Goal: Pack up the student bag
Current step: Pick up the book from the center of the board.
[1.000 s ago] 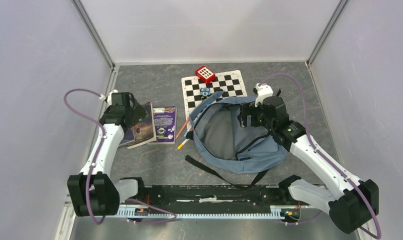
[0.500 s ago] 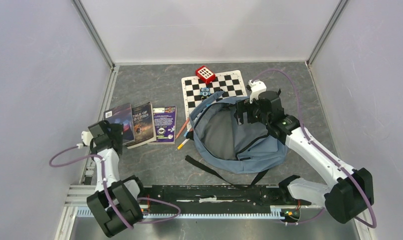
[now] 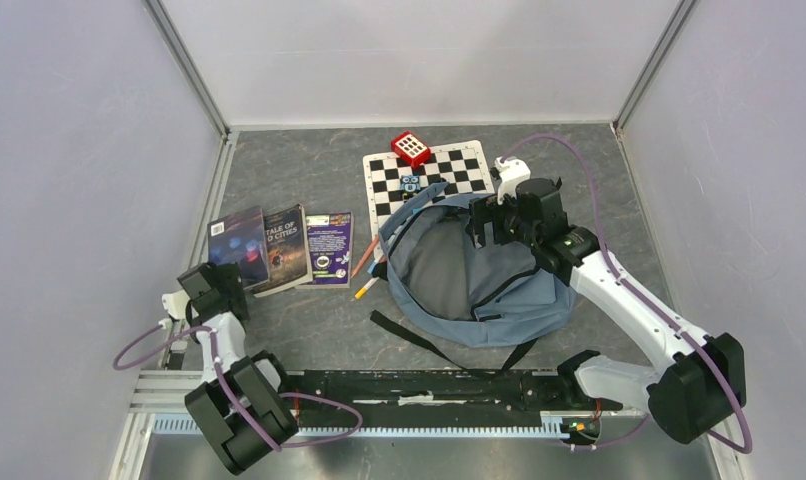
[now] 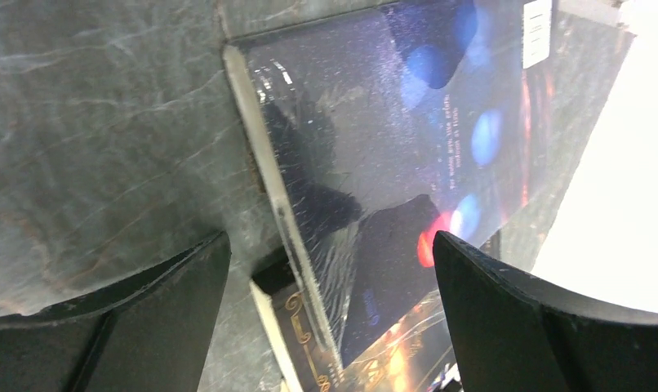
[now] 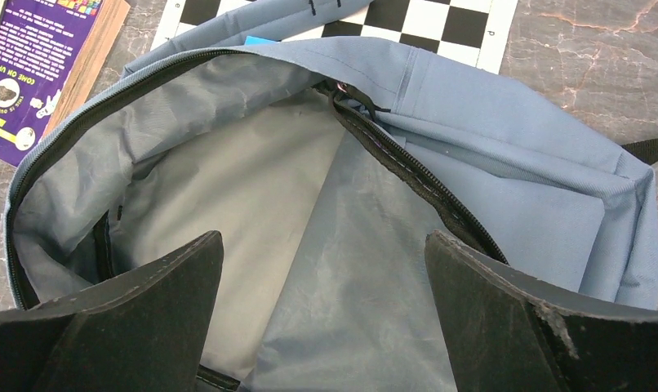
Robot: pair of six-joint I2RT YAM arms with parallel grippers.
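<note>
The bag (image 3: 469, 275) lies flat on the table (image 3: 299, 170), right of centre, with its far edge overlapping the near edge of a chessboard (image 3: 449, 170). It is soft blue-grey fabric. The main compartment is unzipped and gapes open, showing a smooth pale grey lining edged by a dark zipper. Black straps trail from it toward the near edge of the table.

The table top is dark grey with a marbled pattern. Plain pale walls enclose it on three sides, joined by metal corner posts.

A red block (image 3: 410, 148) sits at the far edge of the chessboard. Two pencils (image 3: 365, 258) lie just left of the bag. Beside them, three books lie in a row: a purple book (image 3: 329, 249), a brown book (image 3: 286, 248) and a glossy dark book (image 3: 238, 238).

The right arm reaches out over the bag. The right gripper (image 5: 323, 237) hangs above the open compartment, jaws spread wide, grasping nothing.

The left arm is folded back near its base. The left gripper (image 4: 330, 237) points at the near edge of the dark book, jaws released and holding nothing.
</note>
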